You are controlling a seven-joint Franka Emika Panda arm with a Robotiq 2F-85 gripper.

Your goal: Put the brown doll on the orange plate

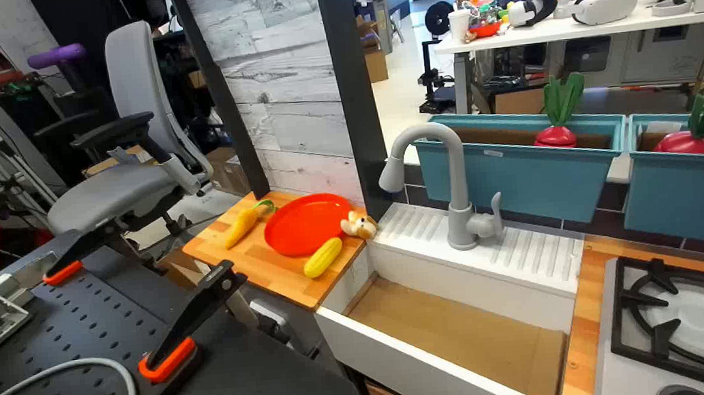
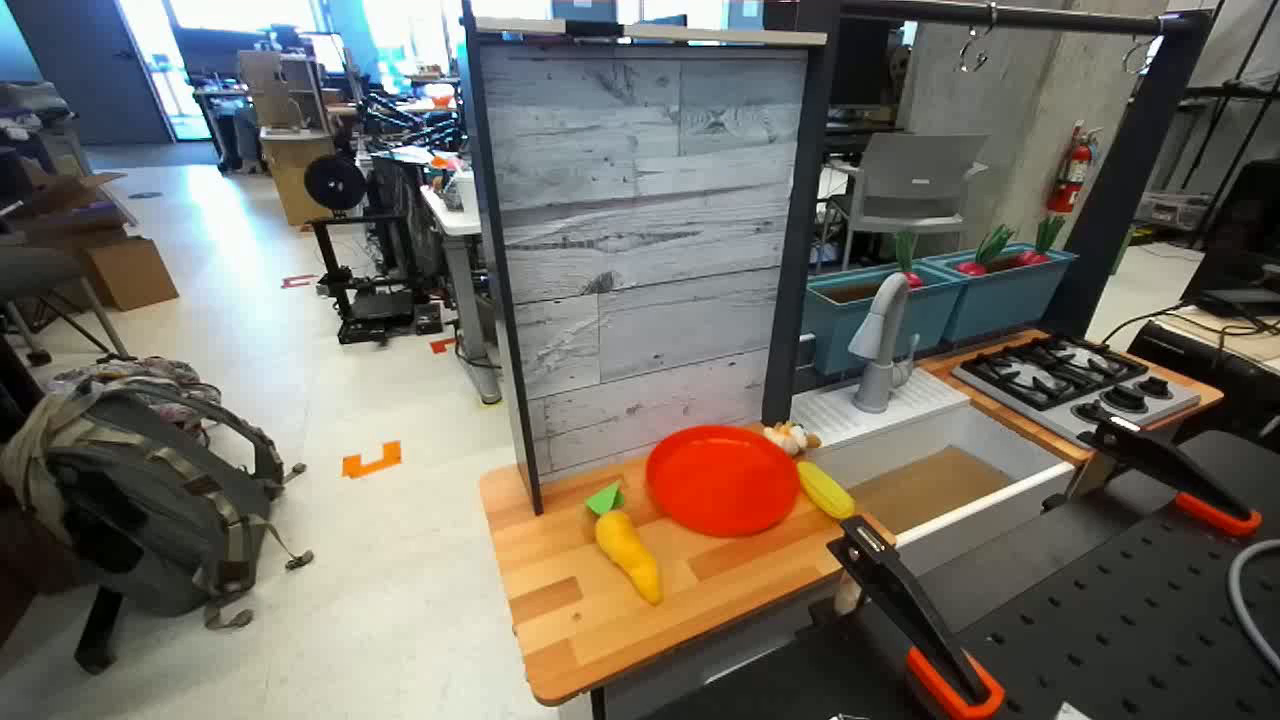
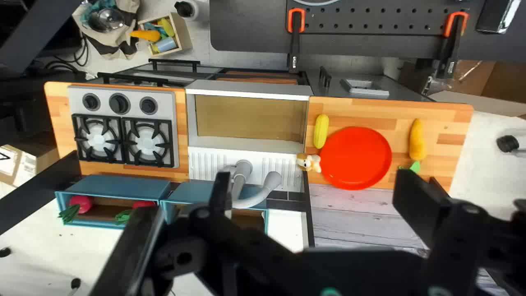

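The brown doll is a small brown-and-white plush (image 3: 309,163) lying at the corner between the counter and the sink's ribbed drainboard, beside the plate's rim. It shows in both exterior views (image 1: 359,225) (image 2: 791,438). The orange plate (image 3: 356,158) is round, glossy and orange-red, and lies on the wooden counter. It also shows in both exterior views (image 1: 309,224) (image 2: 722,480), with nothing on it. My gripper (image 3: 313,181) shows only in the wrist view. Its fingers are wide apart with nothing between them, high above the counter.
Yellow toy corn (image 3: 321,131) lies by the plate near the sink. A yellow-orange toy vegetable (image 3: 417,142) lies on the plate's far side. A grey faucet (image 1: 457,183) rises behind the sink (image 1: 453,365). A wood-patterned panel (image 2: 650,240) stands upright behind the plate. Black clamps (image 2: 915,610) stick up nearby.
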